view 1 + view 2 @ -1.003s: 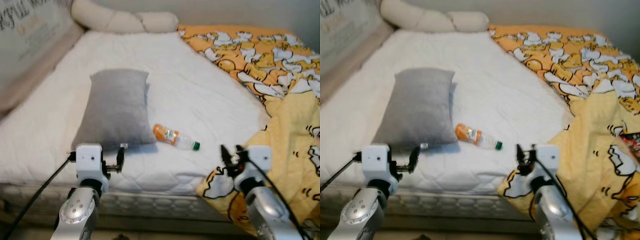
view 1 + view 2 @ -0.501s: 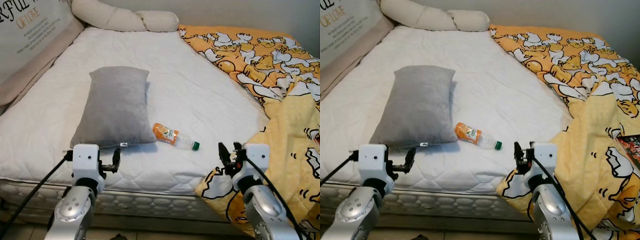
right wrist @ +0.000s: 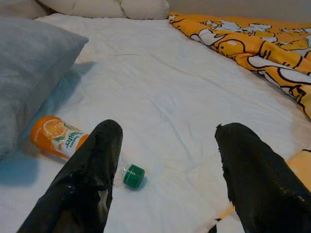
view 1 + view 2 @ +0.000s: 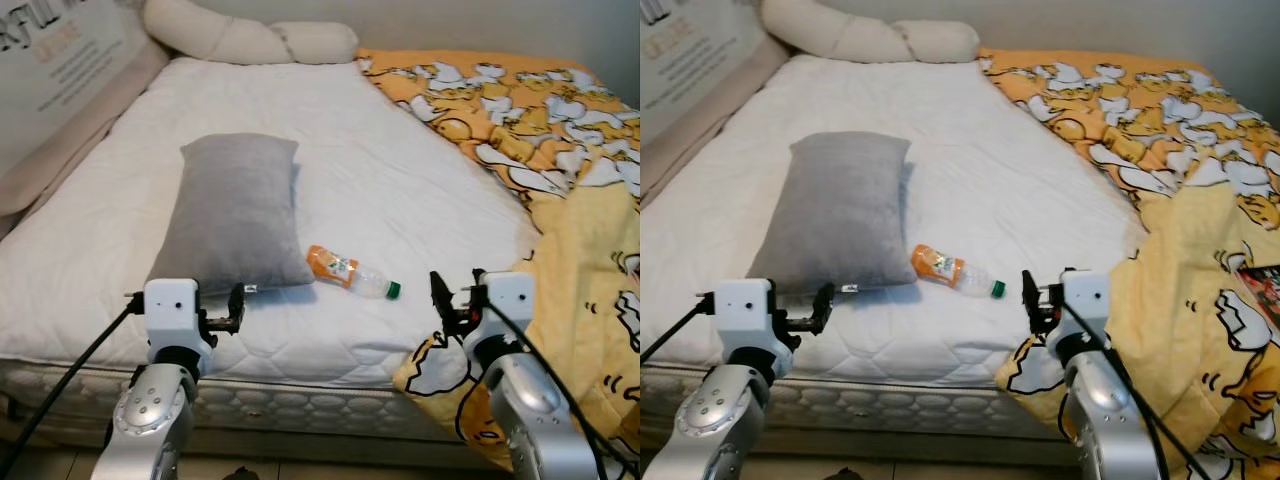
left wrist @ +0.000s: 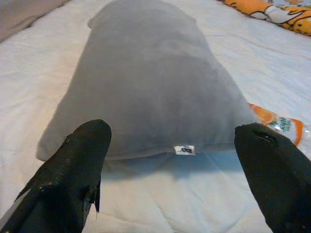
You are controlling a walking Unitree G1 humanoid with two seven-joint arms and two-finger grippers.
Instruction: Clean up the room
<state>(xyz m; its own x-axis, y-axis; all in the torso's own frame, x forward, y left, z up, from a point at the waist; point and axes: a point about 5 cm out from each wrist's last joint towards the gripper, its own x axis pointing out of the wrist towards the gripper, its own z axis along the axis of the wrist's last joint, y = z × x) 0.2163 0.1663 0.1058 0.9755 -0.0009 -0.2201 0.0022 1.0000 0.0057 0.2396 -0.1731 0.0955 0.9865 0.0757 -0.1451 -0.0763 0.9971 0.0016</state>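
A plastic bottle (image 4: 350, 273) with an orange label and a green cap (image 3: 132, 175) lies on its side on the white mattress (image 4: 400, 180), near the front edge. A grey pillow (image 4: 235, 215) lies flat just left of it. My left gripper (image 4: 237, 308) hovers at the mattress's front edge, open, facing the pillow's near end (image 5: 146, 82). My right gripper (image 4: 445, 305) is open and empty, to the right of the bottle (image 3: 63, 138) and short of it. A yellow-orange cartoon-print blanket (image 4: 520, 110) covers the bed's right side and spills over the front corner.
A long cream bolster (image 4: 250, 40) lies across the far end of the bed. A padded panel with lettering (image 4: 60, 60) runs along the left side. A red and black printed item (image 4: 1260, 285) rests on the blanket at the far right. The mattress's quilted front edge (image 4: 300, 400) is right before me.
The whole view has swayed slightly with the camera. My right gripper has edged a little left, toward the bottle. The bottle and pillow lie as before.
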